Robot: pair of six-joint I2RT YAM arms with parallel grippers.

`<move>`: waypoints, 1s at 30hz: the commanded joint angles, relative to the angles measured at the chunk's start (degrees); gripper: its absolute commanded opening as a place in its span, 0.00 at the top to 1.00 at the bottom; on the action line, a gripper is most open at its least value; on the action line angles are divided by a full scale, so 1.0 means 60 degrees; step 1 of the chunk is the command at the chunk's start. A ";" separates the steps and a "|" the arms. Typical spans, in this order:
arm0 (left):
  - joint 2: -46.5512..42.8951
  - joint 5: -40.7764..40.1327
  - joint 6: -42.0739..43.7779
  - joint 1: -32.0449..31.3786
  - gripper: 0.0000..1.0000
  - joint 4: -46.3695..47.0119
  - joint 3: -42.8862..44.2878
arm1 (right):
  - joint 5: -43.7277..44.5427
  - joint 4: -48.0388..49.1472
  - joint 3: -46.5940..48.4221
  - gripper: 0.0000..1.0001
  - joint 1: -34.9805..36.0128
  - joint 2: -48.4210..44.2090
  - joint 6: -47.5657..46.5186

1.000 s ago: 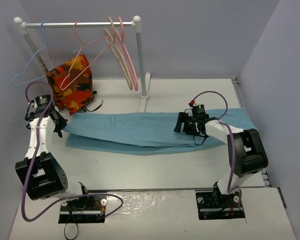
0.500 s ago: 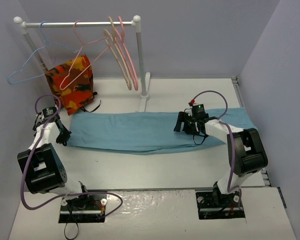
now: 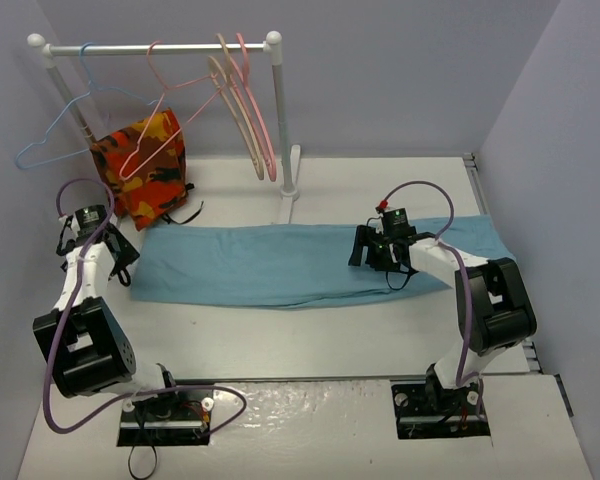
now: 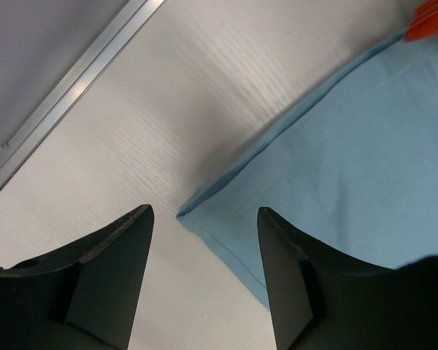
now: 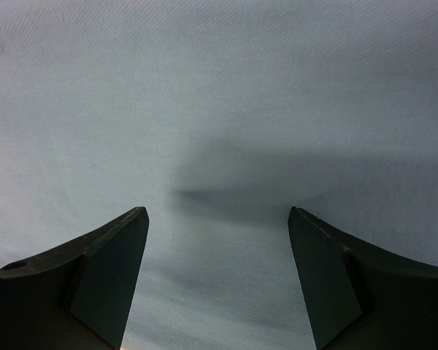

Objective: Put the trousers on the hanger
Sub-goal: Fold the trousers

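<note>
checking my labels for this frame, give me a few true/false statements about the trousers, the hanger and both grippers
1. The trousers lie spread flat on the table. True.
2. The left gripper is clamped on a corner of the trousers. False: its jaws stand open over that corner and grip nothing.
3. The hanger hangs on the rail, with no trousers on it. True.
4. The right gripper holds the hanger. False: it is open and empty, over the trousers.
</note>
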 commanded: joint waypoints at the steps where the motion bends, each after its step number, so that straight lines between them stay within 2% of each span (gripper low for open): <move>1: -0.0763 0.0762 -0.0182 -0.0905 0.45 0.0696 0.0211 | 0.0166 -0.0466 0.0473 0.25 0.0421 -0.0657 -0.0151; 6: -0.0104 0.0963 -0.0738 -0.2252 0.45 0.1460 -0.0244 | 0.0476 -0.0452 0.0453 0.25 0.1010 -0.0471 0.0040; 12: 0.1365 0.0981 -0.1334 -0.2601 0.45 0.2280 -0.0584 | 0.1033 -0.0305 -0.0056 0.26 0.1324 -0.0312 0.0451; 15: 0.2014 0.0731 -0.1697 -0.2592 0.46 0.2127 -0.0716 | 0.1240 -0.0311 -0.0402 0.26 0.1314 -0.0397 0.0822; 21: 0.2455 -0.0023 -0.2448 -0.2290 0.50 0.1066 -0.1207 | 0.1626 -0.0628 -0.1163 0.25 0.1223 -0.0569 0.1609; 30: 0.1539 -0.0091 -0.2537 -0.0289 0.53 -0.0252 -0.1771 | 0.1456 -0.1186 -0.1893 0.25 0.0926 -0.1089 0.2048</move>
